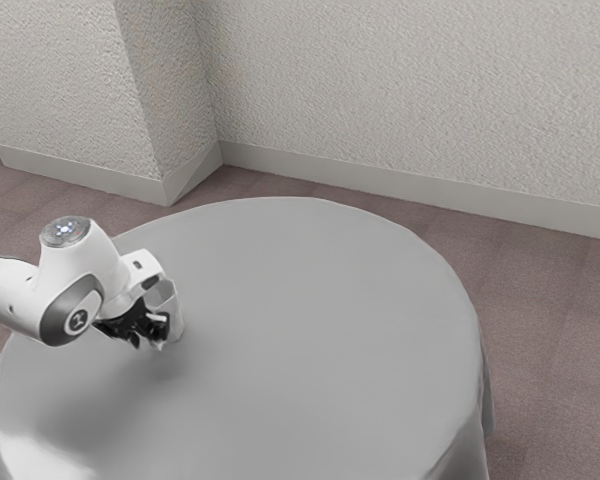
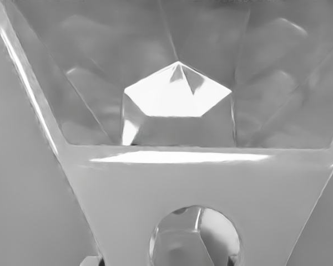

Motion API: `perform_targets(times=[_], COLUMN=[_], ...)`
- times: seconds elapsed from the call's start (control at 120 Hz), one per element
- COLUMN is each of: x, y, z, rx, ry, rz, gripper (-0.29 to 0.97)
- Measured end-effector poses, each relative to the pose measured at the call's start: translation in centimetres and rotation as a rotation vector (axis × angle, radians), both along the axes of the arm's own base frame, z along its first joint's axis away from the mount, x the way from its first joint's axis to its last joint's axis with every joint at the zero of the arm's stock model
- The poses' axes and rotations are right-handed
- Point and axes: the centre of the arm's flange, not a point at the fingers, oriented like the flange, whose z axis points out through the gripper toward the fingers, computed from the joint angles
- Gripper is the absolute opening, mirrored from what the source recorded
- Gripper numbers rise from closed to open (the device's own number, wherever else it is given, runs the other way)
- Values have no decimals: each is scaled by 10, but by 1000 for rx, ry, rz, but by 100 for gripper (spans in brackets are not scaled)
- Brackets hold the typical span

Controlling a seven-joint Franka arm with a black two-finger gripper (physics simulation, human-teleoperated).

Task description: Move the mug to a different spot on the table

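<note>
Textured white walls [image 1: 400, 90] and brown carpet [image 1: 555, 300] are surrounding a round, grey-draped table [image 1: 320, 340]. The white arm [image 1: 40, 295] is reaching low over the table's edge at the exterior view's left, its gripper [image 1: 145, 331] hovering at a pale faceted mug [image 1: 173, 322] standing on the table there. Whether the gripper is grasping the mug cannot be told.

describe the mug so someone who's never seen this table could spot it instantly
Start with the round grey table and go to its side at the exterior view's left, where the white arm reaches down. The mug is right at the arm's tip: pale grey like the tabletop, but with flat, angular facets and a handle pierced by a round hole.
</note>
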Motion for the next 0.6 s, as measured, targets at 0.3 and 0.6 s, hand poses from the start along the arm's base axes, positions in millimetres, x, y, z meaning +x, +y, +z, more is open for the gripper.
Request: perform_targets(times=[0.3, 0.6], x=[5, 12], y=[-5, 1], z=[-5, -6], rx=[2, 8], ry=[-12, -23], rz=[-18, -18], gripper=[21, 17])
